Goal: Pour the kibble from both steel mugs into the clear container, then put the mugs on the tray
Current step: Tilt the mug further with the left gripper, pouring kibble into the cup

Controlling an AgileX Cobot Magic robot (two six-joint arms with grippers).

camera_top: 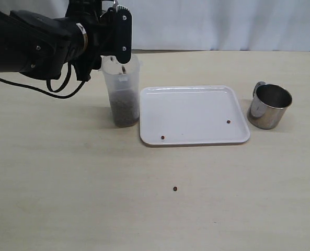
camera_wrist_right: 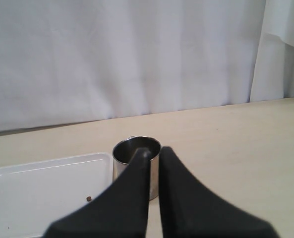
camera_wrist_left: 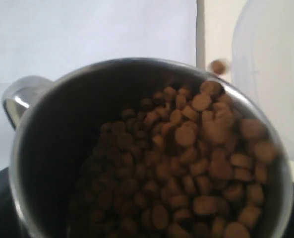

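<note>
My left gripper point(camera_top: 115, 36) is shut on a steel mug point(camera_wrist_left: 47, 148), held tilted above the clear container point(camera_top: 122, 94); in the exterior view the gripper hides most of that mug. Kibble point(camera_wrist_left: 196, 163) fills the mug's low side up to the lip. Pellets are falling into the container, which has a dark layer of kibble in its lower part. The second steel mug point(camera_top: 270, 106) stands upright to the right of the white tray point(camera_top: 194, 104). My right gripper point(camera_wrist_right: 154, 151) is shut and holds nothing, hanging short of that mug point(camera_wrist_right: 129, 148).
Two stray pellets lie on the tray point(camera_top: 162, 137) point(camera_top: 228, 122), and another loose pellet point(camera_top: 175, 189) is on the table in front of it. My left arm point(camera_top: 34, 47) and its cable cover the back left. A white curtain point(camera_wrist_right: 137, 54) runs behind the table.
</note>
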